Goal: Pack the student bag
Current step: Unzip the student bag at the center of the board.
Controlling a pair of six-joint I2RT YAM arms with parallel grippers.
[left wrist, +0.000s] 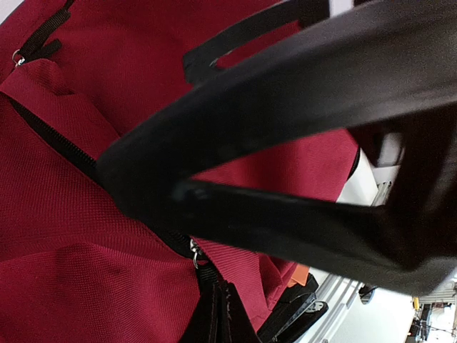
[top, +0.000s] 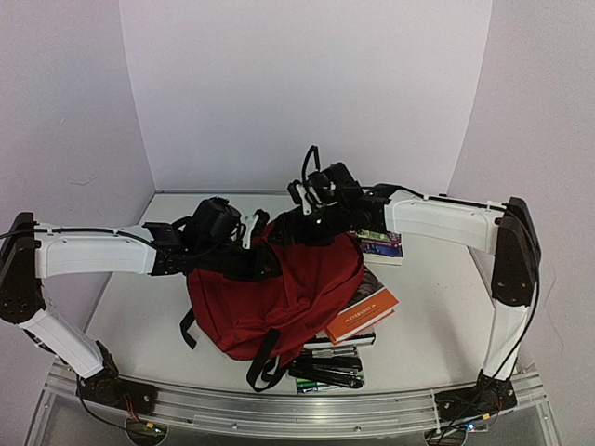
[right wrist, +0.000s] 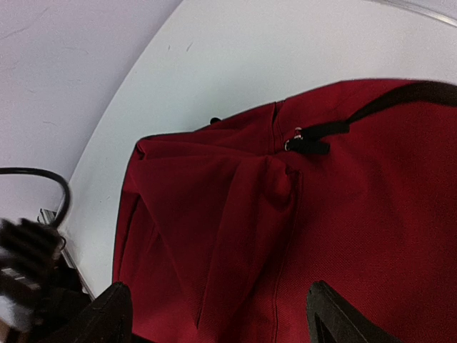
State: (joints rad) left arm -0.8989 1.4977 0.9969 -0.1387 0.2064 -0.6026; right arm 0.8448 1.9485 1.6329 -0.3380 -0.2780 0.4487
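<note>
Status: the student bag (top: pixel 279 297) lies slumped mid-table (top: pixel 130 307), straps trailing toward the near edge, its right side draped over a stack of books. An orange book (top: pixel 363 314) pokes out from under it, another book (top: pixel 381 244) sits further back by the right arm, and some dark pen-like items (top: pixel 327 372) lie at the front. The left gripper (left wrist: pixel 132 184) is closed, tips right on the black zipper line (left wrist: pixel 53 139) at the bag's upper left. It's probably there to pin or lift that edge so the mouth can open, but I can't tell whether fabric is actually pinched. The right gripper (right wrist: pixel 214 296) hangs over the bag top with jaws wide and nothing between them, and the zipper pulls (right wrist: pixel 303 139) are just ahead of it. My read: packing has barely started, with books outside and the zip looking closed. The next step likely needs the right arm on a pull tab while the left anchors. Main risk: the soft fabric bunches and the whole bag drags over the books.
</note>
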